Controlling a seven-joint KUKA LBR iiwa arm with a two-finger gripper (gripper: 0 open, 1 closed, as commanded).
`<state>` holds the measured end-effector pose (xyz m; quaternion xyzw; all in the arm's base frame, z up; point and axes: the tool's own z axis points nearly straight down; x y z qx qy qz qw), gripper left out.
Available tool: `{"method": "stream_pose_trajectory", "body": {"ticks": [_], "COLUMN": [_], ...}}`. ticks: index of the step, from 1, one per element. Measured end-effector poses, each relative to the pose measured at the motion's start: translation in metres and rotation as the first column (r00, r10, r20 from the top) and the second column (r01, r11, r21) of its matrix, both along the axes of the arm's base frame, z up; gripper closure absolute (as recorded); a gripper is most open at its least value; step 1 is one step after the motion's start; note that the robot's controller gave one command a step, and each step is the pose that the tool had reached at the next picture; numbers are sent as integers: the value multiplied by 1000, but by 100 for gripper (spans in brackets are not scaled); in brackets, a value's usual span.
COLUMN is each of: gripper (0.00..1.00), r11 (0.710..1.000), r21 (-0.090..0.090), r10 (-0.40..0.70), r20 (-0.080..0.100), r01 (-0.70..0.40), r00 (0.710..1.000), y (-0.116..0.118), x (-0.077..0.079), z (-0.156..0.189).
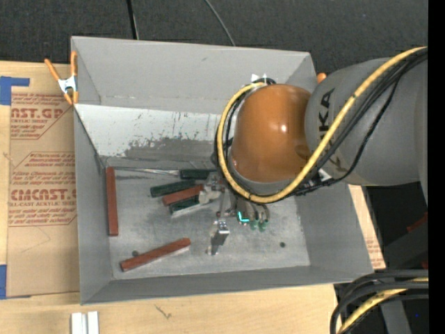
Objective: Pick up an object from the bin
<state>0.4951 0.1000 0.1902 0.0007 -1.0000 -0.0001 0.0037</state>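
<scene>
Seven loose things can be counted in the grey metal bin [174,75]: three red-brown sticks, three dark green pieces and one dark speck.

The gripper [219,239] is seen below the orange cover [271,138] of the wrist, low over the bare floor of the bin. Whether it is open or closed cannot be told, and nothing can be made out in its grasp.

Just left of the gripper and a little farther back, a small heap is formed. A dark green piece with a pale edge lies nearest to the gripper. The short red-brown stick [182,197] is laid against that piece on its far side. A second dark green stick [170,187] is found behind that again. The third dark green piece [197,175] lies at the back of the heap, partly covered by the wrist.

The slanted red-brown stick [154,254] is laid well apart to the gripper's left, close to the near wall and separate from the heap. The long red-brown stick [111,202] is placed farthest left of the gripper, alongside the foot of the left wall. The dark speck [282,243] sits alone to the gripper's right.

Open floor is left right of the gripper as far as the right wall, and between the gripper and the near wall. A strip of open floor is also left between the heap and the slanted stick.
</scene>
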Motion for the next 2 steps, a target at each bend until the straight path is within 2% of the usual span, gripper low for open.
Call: {"method": "stream_pose_trajectory", "body": {"ticks": [1, 2], "gripper": [0, 100], "r11": [1000, 995], "r21": [1, 1], "r10": [-1, 99], "r20": [8, 11], "r01": [1, -99], "r00": [1000, 995], "y": [0, 46], "x": [2, -9], "z": [4, -115]}}
